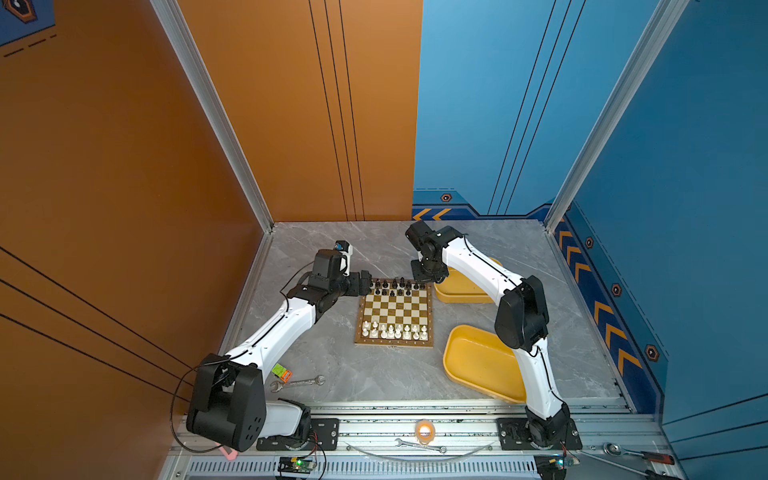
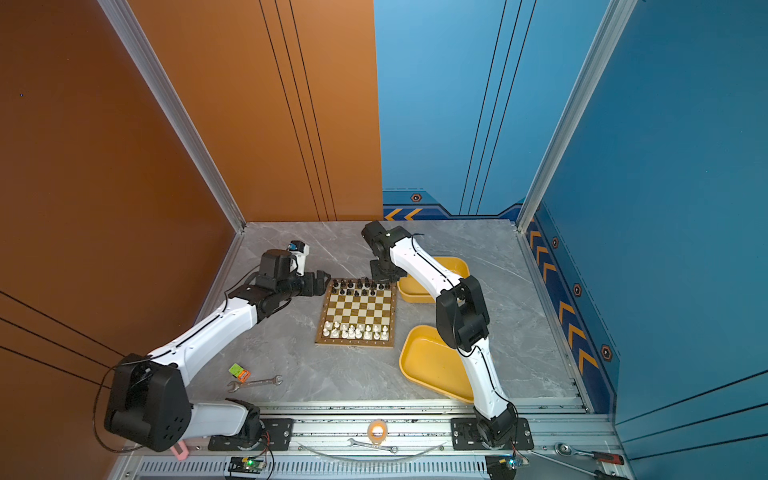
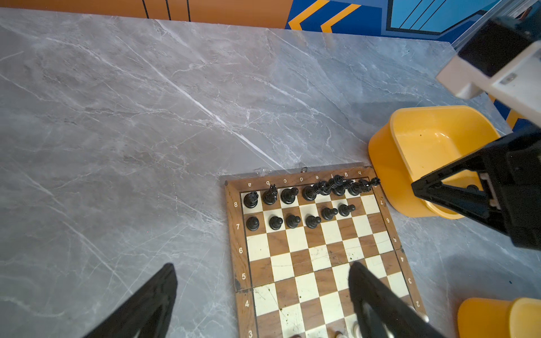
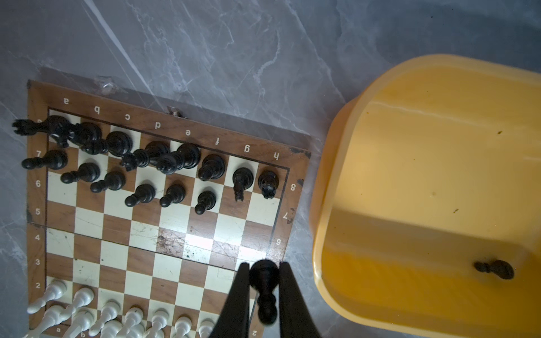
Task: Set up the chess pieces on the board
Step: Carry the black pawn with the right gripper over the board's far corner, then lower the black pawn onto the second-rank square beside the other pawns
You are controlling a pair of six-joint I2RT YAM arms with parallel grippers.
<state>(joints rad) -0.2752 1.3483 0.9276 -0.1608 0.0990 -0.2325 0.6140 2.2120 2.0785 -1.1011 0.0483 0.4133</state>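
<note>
Black pawn [image 4: 265, 292] clamped in right claw [image 4: 263, 267] at the h-file edge of the chessboard [image 4: 36, 222].

Pawn held between the two fingers, base at the fingertips, above the board margin near row 6; contact with the board cannot be told; black pieces [image 1: 395, 286] occupy the two far rows, six pawns on row 7 from a to f, back row filled a to h; white pieces [image 1: 395, 331] fill the two near rows; board lies flat on the grey marble tabletop [image 1: 332, 357]; far yellow tray [image 4: 424, 146] just beside the board's far right corner, one loose black pawn [image 4: 494, 269] lying in it; near yellow tray [image 1: 469, 361] right of the board; left claw [image 3: 262, 273] spread wide, holding nothing, at the far left corner of the board.
</note>
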